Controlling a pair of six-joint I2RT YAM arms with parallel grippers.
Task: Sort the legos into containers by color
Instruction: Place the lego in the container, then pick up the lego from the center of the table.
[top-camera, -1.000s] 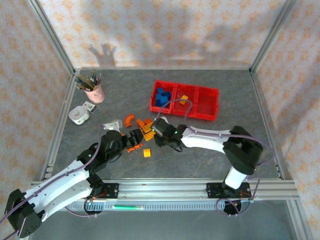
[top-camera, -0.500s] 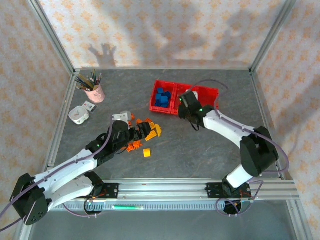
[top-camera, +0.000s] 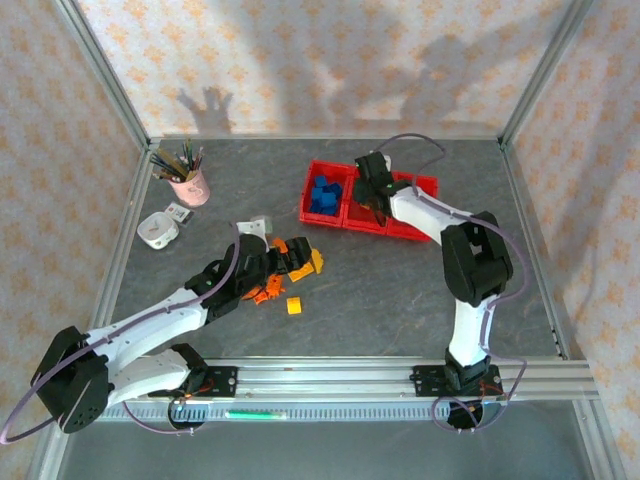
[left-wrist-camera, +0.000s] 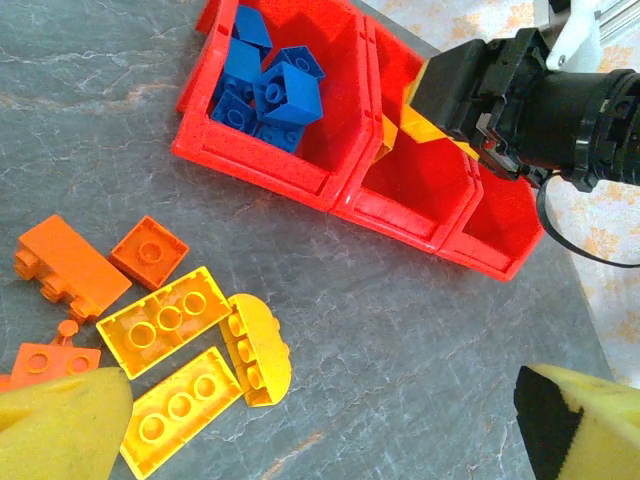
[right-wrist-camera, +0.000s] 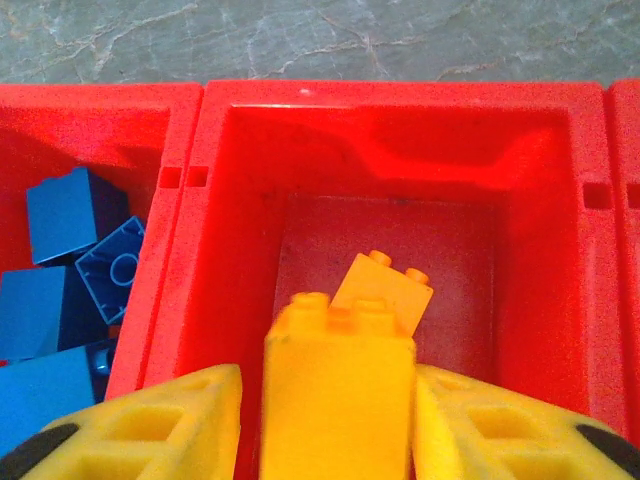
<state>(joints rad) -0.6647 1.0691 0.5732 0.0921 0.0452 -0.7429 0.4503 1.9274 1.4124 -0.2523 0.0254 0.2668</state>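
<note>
Top external: within the last second the right gripper (top-camera: 375, 187) has swung from the loose pile to above the middle bin of the joined red plastic containers (top-camera: 365, 226), its arm stretched far forward. We judge a drop is due.

Left wrist: the left gripper (left-wrist-camera: 320, 425) gapes wide and empty over the yellow and orange plastic legos (left-wrist-camera: 165, 322).

Right wrist: the pads are letting go of a yellow rectangular block (right-wrist-camera: 338, 390) over that bin.

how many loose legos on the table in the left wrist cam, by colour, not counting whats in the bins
yellow legos: 3
orange legos: 3 (one partly hidden at the lower left)
total: 6
</note>
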